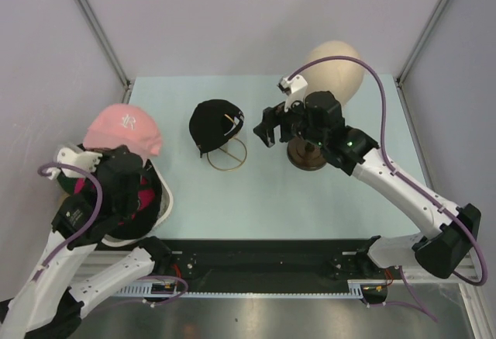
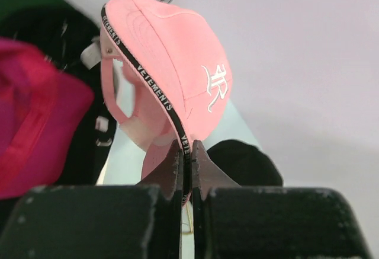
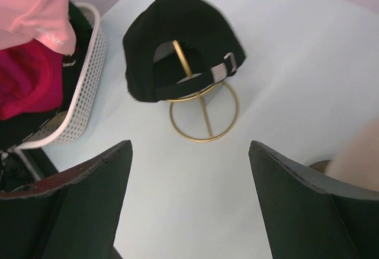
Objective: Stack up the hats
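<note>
My left gripper is shut on the black-edged rim of a light pink hat and holds it up above the white mesh basket; the pink hat shows at the left in the top view. A magenta hat lies in the basket, with a dark hat behind it. A black hat sits on a gold wire stand at mid table, also in the right wrist view. My right gripper is open and empty, to the right of the black hat.
The white mesh basket stands at the table's left front. A beige mannequin head on a dark round base stands behind the right arm. Grey walls close in the back and sides.
</note>
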Controlling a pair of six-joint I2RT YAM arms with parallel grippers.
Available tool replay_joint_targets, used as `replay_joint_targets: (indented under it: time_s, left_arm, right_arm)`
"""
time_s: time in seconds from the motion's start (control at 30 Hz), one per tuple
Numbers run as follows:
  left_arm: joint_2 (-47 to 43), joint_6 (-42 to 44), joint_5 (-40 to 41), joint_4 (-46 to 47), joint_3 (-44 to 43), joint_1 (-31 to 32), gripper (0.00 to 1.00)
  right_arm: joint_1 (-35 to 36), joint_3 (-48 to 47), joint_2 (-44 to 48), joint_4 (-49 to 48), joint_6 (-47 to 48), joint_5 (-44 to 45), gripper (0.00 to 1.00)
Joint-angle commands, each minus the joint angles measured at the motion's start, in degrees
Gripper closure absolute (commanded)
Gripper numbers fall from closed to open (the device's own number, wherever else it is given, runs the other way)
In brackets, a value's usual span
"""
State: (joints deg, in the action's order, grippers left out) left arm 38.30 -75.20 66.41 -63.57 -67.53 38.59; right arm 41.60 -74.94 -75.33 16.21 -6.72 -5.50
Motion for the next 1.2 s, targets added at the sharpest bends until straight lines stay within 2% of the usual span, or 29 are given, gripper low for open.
replay_joint_targets:
  time_s: [0.0, 0.03, 0.07, 0.13, 0.17, 0.23, 0.27, 0.33, 0.4, 0.43, 0.47, 0.53, 0.6, 0.67, 0.7, 0.8, 0.9, 1.17]
  left_arm:
    - [2.6, 29.1, 3.6, 28.2, -3.8, -0.3, 1.00]
    - [3.5, 37.0, 2.3, 33.2, -4.0, -0.3, 1.00]
    - [4.2, 40.3, 1.8, 41.4, -4.4, -0.3, 1.00]
    - [6.1, 47.8, -0.1, 47.3, -6.6, -0.3, 1.00]
    - [8.1, 50.3, -3.5, 53.6, -7.3, -0.3, 1.00]
    - [9.9, 54.8, -7.3, 59.7, -8.9, -0.2, 1.00]
    - [12.4, 55.6, -12.1, 65.2, -9.5, -0.2, 1.00]
    - [15.8, 56.5, -18.2, 68.3, -13.8, -0.2, 1.00]
    - [22.3, 55.4, -29.6, 70.0, -20.7, -0.2, 1.00]
    - [24.4, 54.6, -33.6, 70.2, -23.2, -0.2, 1.00]
    - [26.5, 53.7, -42.2, 70.9, -25.5, -0.2, 1.00]
    - [33.4, 50.3, -49.8, 71.7, -32.7, -0.1, 1.00]
    - [40.3, 48.1, -60.5, 72.4, -39.7, 0.8, 1.00]
    - [45.3, 47.0, -65.9, 73.2, -44.5, 2.2, 1.00]
    - [50.3, 44.8, -71.2, 73.2, -49.6, 2.5, 1.00]
    - [56.9, 38.6, -76.5, 74.9, -57.1, 3.9, 1.00]
    - [62.3, 31.6, -77.6, 78.8, -58.1, 5.4, 1.00]
    - [67.9, 23.3, -70.0, 82.9, -58.9, 11.1, 1.00]
  right_arm:
    - [-3.0, -4.8, 5.2, -1.0, 1.1, 3.2, 0.14]
    - [-3.7, -5.2, 5.9, -1.1, 1.2, 3.7, 0.14]
    - [-4.2, -5.7, 7.3, -1.1, 1.4, 4.1, 0.14]
    - [-5.2, -6.7, 9.1, -1.8, 2.3, 5.2, 0.13]
    - [-5.5, -6.9, 11.0, -2.2, 2.7, 5.4, 0.13]
    - [-6.2, -7.1, 12.5, -3.5, 3.2, 10.7, 0.12]
    - [-6.4, -7.0, 13.5, -4.1, 3.2, 12.3, 0.11]
    - [-7.8, -6.6, 15.7, -5.5, 3.2, 17.3, 0.11]
    - [-8.6, -5.9, 17.7, -6.8, 3.7, 21.6, 0.11]
    - [-9.5, -4.4, 18.2, -7.6, 3.9, 27.8, 0.10]
    - [-10.1, -3.8, 18.8, -8.0, 3.8, 31.0, 0.11]
    - [-13.1, -1.2, 20.5, -9.4, 3.4, 38.6, 0.10]
    - [-15.7, 0.8, 23.1, -10.4, 1.6, 41.7, 0.10]
    - [-19.0, 4.1, 25.3, -11.2, -0.6, 42.3, 0.10]
    - [-20.0, 4.8, 26.2, -11.2, -1.3, 42.1, 0.10]
    - [-22.0, 5.2, 29.4, -9.4, -2.3, 42.6, 0.10]
    - [-22.3, 5.2, 32.3, -9.6, -0.7, 45.5, 0.10]
    - [-22.5, 3.3, 35.2, -7.9, 1.4, 48.7, 0.10]
